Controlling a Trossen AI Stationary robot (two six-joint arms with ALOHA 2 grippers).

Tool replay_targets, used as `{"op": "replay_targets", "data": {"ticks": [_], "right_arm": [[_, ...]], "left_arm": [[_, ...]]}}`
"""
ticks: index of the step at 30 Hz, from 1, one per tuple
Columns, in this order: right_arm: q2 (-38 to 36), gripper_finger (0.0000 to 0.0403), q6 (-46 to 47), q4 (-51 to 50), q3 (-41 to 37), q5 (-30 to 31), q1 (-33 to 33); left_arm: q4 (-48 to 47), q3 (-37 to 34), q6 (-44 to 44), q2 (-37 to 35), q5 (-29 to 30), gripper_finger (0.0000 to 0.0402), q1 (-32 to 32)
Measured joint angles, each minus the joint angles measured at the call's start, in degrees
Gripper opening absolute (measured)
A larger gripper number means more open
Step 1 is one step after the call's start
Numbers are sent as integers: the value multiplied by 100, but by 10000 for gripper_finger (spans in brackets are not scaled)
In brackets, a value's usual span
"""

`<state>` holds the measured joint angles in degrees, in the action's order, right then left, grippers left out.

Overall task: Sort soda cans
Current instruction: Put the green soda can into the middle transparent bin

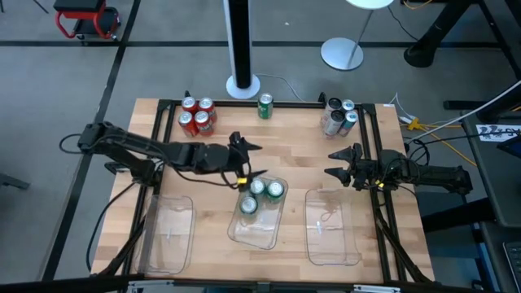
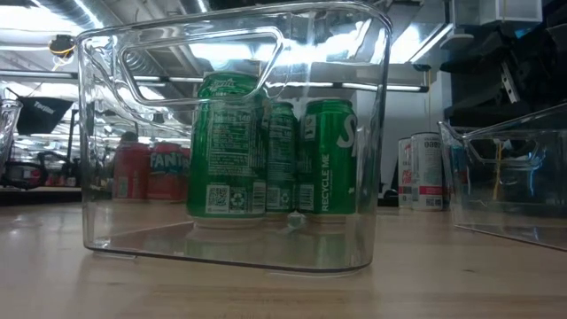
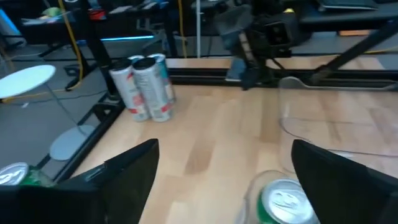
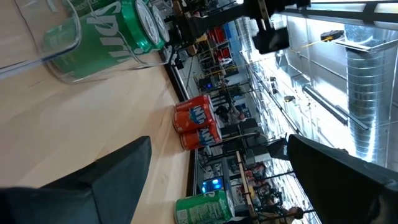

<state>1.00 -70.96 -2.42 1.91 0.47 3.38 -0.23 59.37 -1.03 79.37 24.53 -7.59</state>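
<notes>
Three green cans [image 1: 262, 195] sit in my middle tray [image 1: 259, 232], frame centre; one green can [image 1: 265, 106] waits at top centre. My left gripper [image 1: 248, 163] hangs released just above them, the right gripper [image 1: 340, 165] spread empty at mid-right.

Four red cans [image 1: 196, 115], four green cans [image 1: 265, 107], apparently four silver cans [image 1: 339, 115].

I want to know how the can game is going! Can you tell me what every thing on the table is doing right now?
Middle tray: holds three upright green cans.
Left tray: empty.
Right tray: empty.
Lone green can: upright at the far edge, unsorted.
Red cans: four, upright, clustered, unsorted.
Silver cans: four, upright, clustered, unsorted.
Left gripper: open, at the middle tray's far end.
Right gripper: open, empty, waiting.
</notes>
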Motion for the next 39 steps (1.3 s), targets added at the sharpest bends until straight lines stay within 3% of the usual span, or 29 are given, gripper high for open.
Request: {"op": "replay_targets", "data": {"ticks": [4, 14, 23, 34, 39], "right_arm": [[0, 376, 0, -17, 0, 0, 1], [0, 376, 0, -20, 0, 9, 1], [0, 376, -2, -24, 0, 17, 1], [0, 376, -4, -52, 2, 15, 1], [2, 376, -4, -57, 2, 13, 0]], "left_arm": [[148, 0, 90, 0, 1, 394, 217], [429, 0, 416, 0, -10, 399, 1184], [361, 0, -179, 39, -6, 400, 2244], [785, 0, -747, 242, -20, 400, 2555], [942, 0, -1071, 577, -356, 400, 2980]]}}
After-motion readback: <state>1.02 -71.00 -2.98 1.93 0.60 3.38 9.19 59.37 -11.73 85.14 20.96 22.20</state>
